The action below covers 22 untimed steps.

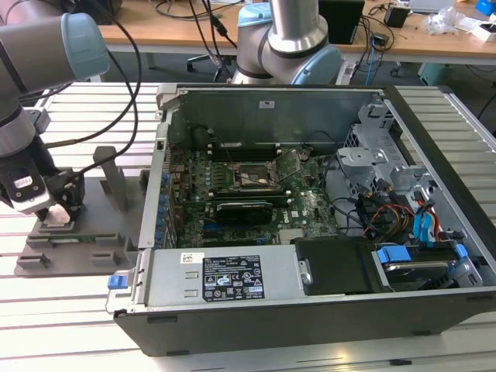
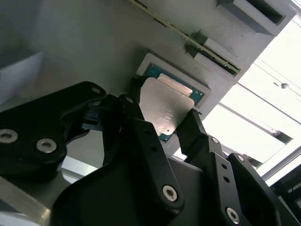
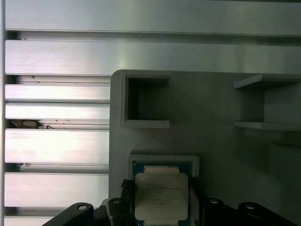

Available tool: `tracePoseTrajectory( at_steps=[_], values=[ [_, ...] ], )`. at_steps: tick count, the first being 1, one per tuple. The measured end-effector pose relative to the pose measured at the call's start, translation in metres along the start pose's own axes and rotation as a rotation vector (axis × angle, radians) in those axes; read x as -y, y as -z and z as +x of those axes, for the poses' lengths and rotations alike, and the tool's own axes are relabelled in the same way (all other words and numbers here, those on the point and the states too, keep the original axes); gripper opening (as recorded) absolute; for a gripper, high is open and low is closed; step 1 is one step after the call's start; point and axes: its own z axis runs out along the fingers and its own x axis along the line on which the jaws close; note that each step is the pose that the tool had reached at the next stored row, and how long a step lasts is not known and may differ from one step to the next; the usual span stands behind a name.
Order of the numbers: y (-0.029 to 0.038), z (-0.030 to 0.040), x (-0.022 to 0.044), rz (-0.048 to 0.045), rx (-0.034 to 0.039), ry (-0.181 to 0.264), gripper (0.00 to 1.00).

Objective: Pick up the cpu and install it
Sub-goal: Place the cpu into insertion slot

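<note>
1. Progress: in both wrist views the cpu point(image 2: 164, 106) lies in a shallow framed recess of the grey tray point(image 3: 211, 108), silver top up. We judge the pick-up to be at its grasp stage, with the lift, the carry and the seating all left to do
2. Destination: in the exterior view the socket point(image 1: 249, 178) sits on the motherboard inside the open computer case point(image 1: 310, 310), well apart from the tray, towards the exterior view's right
3. Jaws: in the second wrist view the gripper point(image 2: 162, 117) has its jaws against two opposite edges of the cpu, and we read them as pinching it
4. Pose: in the exterior view the arm point(image 1: 23, 155) reaches steeply down at the exterior view's left, with the gripper low over the tray on the slatted worktop point(image 1: 77, 116)
</note>
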Motion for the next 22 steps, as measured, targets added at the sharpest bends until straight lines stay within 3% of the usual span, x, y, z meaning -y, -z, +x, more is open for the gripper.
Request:
tracePoseTrajectory(
  at_steps=[11, 12, 14, 22],
  values=[
    [-0.0011, 0.0030, -0.0001, -0.0001, -0.0002, 0.000, 0.55],
    [-0.0011, 0.0018, -0.0002, -0.0002, -0.0006, 0.000, 0.55],
    [-0.0012, -0.0070, 0.0001, -0.0001, -0.0004, 0.000, 0.55],
    [-0.0011, -0.0042, -0.0003, -0.0002, 0.0000, 0.000, 0.55]
  ],
)
